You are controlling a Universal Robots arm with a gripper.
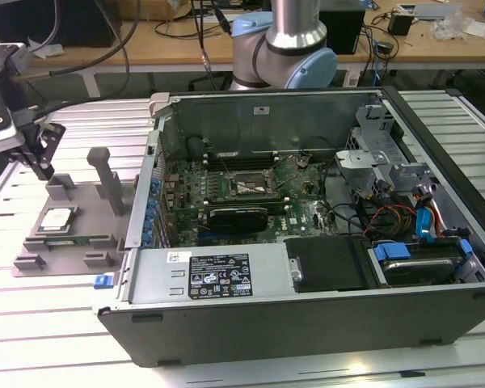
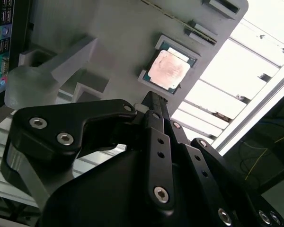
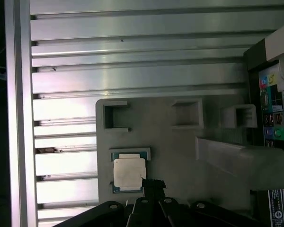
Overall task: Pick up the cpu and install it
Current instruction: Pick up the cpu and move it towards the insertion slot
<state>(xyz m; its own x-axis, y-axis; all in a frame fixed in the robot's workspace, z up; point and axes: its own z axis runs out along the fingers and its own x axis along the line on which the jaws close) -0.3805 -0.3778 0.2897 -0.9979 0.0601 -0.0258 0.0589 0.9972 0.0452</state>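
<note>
Tool [image 1: 42, 162]: held above the grey tray [image 1: 32, 260]; jaws are drawn narrow and nothing is gripped.
Cpu [image 3: 129, 172]: laid flat, silver top up, in a square recess of the tray, below the tool and just ahead of its tips, apart from them.
Tray posts [image 1: 107, 179]: stood upright just beside the tool.
Surface [image 1: 40, 327]: ribbed metal, by which tray and case are carried.
Computer case [image 1: 307, 301]: laid open beyond the tray; its black-framed socket [image 1: 244, 186] is seen well apart from the tool.
</note>
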